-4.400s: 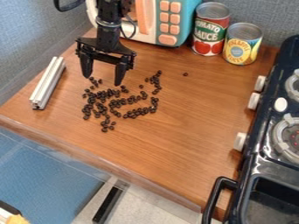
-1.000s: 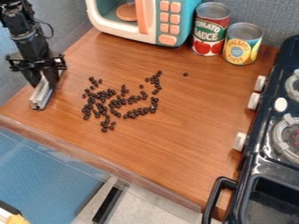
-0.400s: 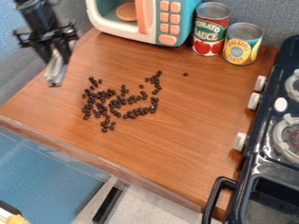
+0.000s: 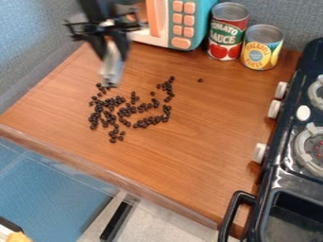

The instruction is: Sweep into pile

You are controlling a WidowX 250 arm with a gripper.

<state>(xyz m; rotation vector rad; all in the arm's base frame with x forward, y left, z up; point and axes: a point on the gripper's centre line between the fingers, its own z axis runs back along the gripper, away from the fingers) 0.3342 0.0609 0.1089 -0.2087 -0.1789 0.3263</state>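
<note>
Sweeping progress: the tool is in hand, but the gathering looks undone; the dark beans lie in a loose, uneven scatter with gaps of bare surface between them, mostly below the gripper in the view.
Gripper: closed on the metal bar, which sits between its two fingers.
Metal bar: hanging down from the gripper, its lower end close to the nearest beans; whether it touches them or the surface cannot be told.
Outlying beans: one strand curves off to the right of and below the gripper, and a lone bean sits farther right, well apart from the rest.
Sweep left to do: likely all of it, with the bar set down on the outer side of the scatter and drawn inward, then a separate pass for the lone bean.
Bean trouble: being small, they could roll past the bar's end or slip beneath it if it rides high.
Kitchen pieces: toy microwave right of and above the gripper; red can and yellow can farther right; toy stove beyond, lower right.
</note>
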